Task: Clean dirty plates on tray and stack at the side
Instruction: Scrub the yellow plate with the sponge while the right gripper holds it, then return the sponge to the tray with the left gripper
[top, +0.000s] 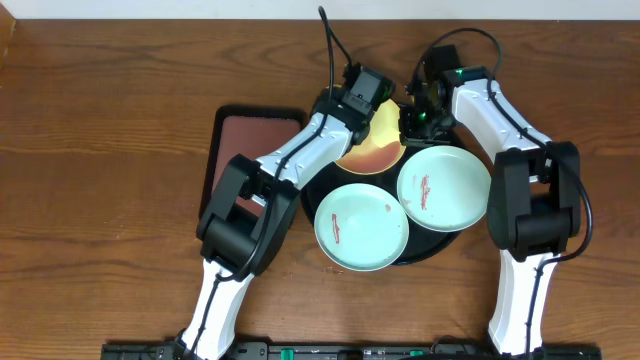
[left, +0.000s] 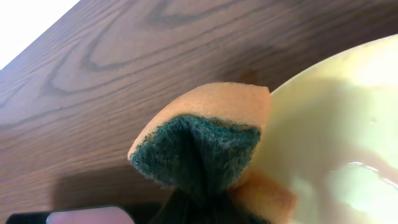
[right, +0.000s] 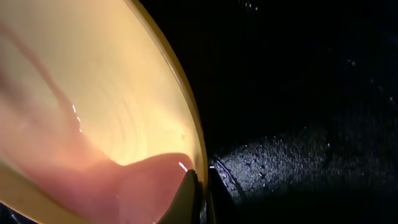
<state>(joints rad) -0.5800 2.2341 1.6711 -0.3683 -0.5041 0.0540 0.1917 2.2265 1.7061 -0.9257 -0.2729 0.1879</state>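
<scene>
Right wrist: glossy yellow plate (right: 93, 93), rim pinched by right claw (right: 200, 193); left wrist: folded sponge (left: 205, 137) clenched in left claw (top: 383, 118).

wooden table (top: 100, 120) bears round black tray (top: 432, 243) beside maroon tray (top: 255, 135).

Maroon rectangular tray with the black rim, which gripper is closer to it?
Left. The left gripper, holding an orange-and-green sponge, is beyond the far right corner of the maroon tray; the right gripper is farther right, its fingers pinching the rim of the pale yellow round plate.
</scene>
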